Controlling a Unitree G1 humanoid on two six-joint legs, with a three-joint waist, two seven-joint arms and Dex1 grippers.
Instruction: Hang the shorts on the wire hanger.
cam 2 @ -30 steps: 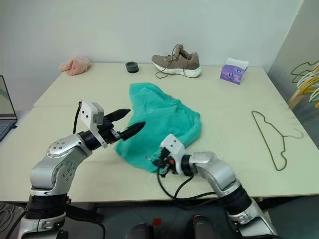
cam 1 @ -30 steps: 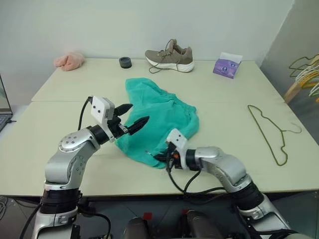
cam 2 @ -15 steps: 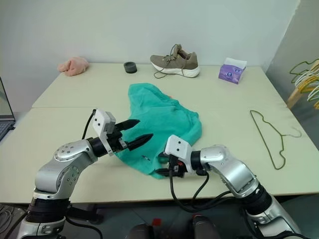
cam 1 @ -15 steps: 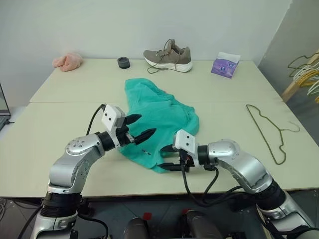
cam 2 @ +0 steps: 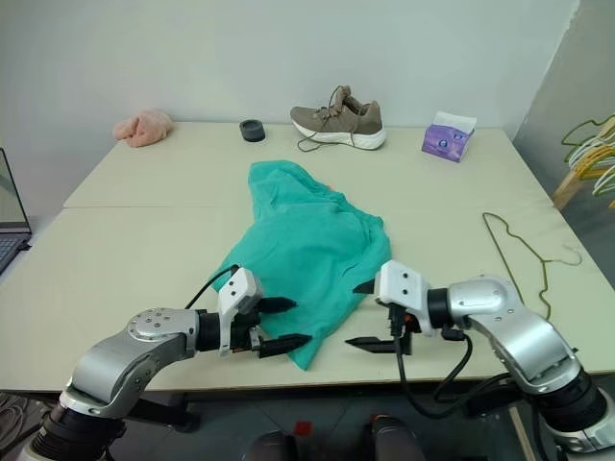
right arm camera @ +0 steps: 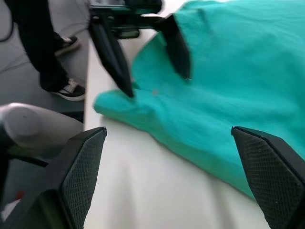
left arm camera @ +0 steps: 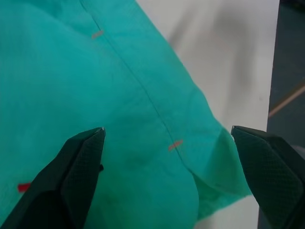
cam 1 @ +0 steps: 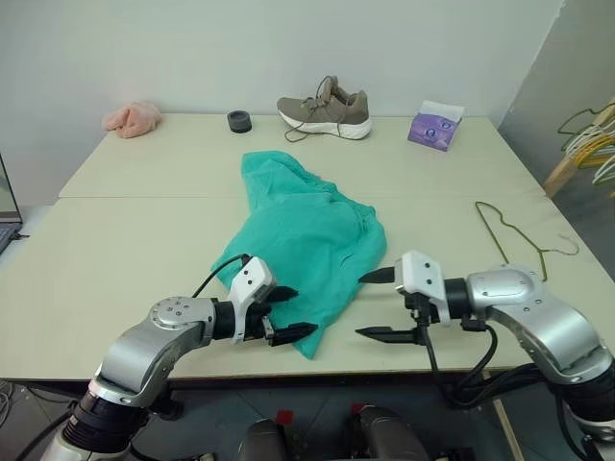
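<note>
The teal-green shorts [cam 1: 307, 230] lie crumpled in the middle of the table, one corner reaching the near edge. My left gripper [cam 1: 291, 312] is open and low over that near corner, its two fingers straddling the hem [left arm camera: 176, 143]. My right gripper [cam 1: 363, 305] is open and empty, just to the right of the shorts and apart from the cloth. In the right wrist view the left gripper [right arm camera: 157, 85] has its tips on the cloth's corner. The olive wire hanger [cam 1: 544, 254] lies flat on the table at the right, partly behind my right arm.
Along the far edge stand a tan shoe [cam 1: 327, 106], a small black round thing [cam 1: 240, 120], a pink cloth lump [cam 1: 133, 117] and a purple tissue pack [cam 1: 437, 125]. Bunched hangers [cam 1: 591, 144] hang off to the right. A person's leg and sneaker [right arm camera: 66, 88] stand beyond the near table edge.
My right gripper opened, let go of the shorts' near hem and swung away to the right. My left gripper came down and back to the near corner of the shorts.
</note>
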